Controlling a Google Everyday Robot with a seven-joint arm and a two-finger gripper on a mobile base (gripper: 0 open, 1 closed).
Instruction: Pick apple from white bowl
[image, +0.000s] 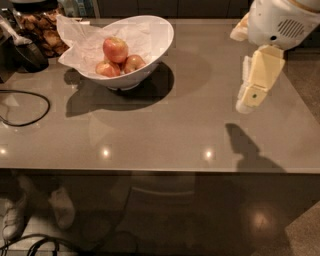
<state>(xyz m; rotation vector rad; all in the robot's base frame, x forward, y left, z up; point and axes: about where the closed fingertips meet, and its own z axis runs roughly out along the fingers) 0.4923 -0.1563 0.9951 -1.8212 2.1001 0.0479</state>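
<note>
Gripper (246, 102) hangs over R side of table (165, 130), tips pointing down, well apart from white bowl (165, 35). Bowl stands far-L on table, lined w/ crinkled paper (80, 42). Apple (115, 49) rests on top of 2 smaller apples (134, 62) inside. Black cable (30, 100) loops at L edge. Gripper's shadow (247, 145) lies on tabletop below it.

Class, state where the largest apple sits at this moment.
The apple sits upper left in the camera view, inside the white bowl, above two smaller apples; the end effector hangs over the right side of the table, well apart.
</note>
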